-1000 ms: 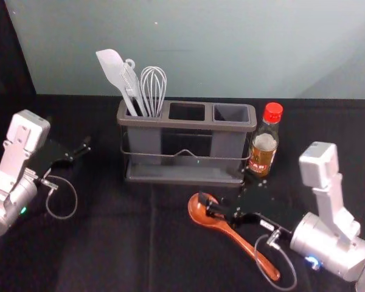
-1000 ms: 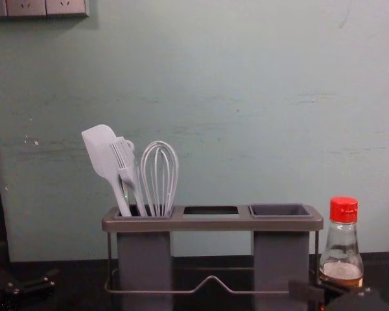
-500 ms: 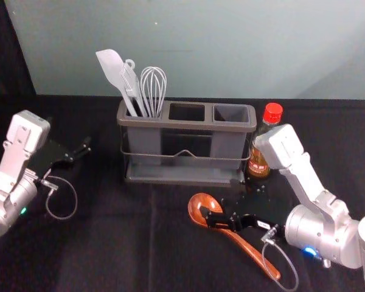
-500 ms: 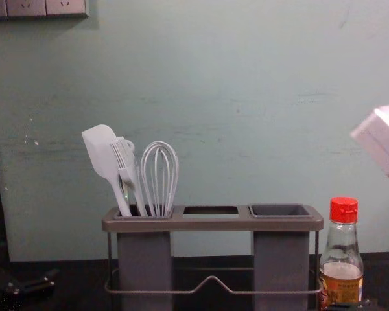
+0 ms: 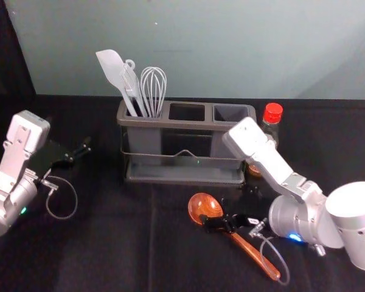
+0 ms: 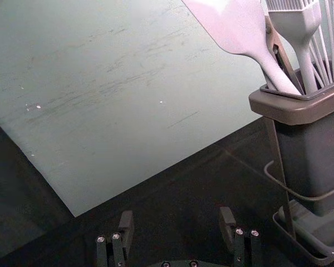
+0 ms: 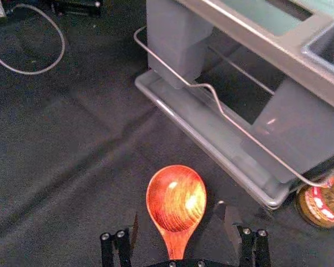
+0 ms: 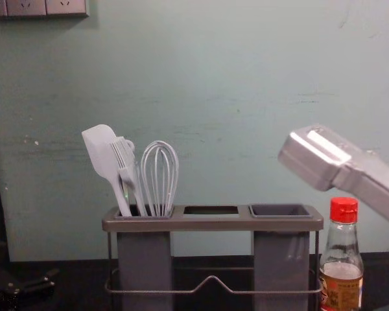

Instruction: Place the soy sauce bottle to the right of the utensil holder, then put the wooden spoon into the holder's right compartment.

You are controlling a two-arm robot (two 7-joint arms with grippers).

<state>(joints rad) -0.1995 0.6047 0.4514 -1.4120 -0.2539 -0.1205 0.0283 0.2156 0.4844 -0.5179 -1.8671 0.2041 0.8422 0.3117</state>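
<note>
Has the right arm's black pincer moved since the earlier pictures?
Yes. In the head view, against the brown wooden spoon, the right pincer has come down lower and turned.

The utensil holder (image 5: 184, 124) looks like smooth plastic, its wire rail (image 5: 164, 155) metal. In front of it, the wooden spoon (image 5: 205, 207) is glossy and grained; right of it, the soy sauce bottle (image 8: 341, 253) is smooth glass. Beneath it spreads matt, creased cloth (image 5: 109, 243).
</note>
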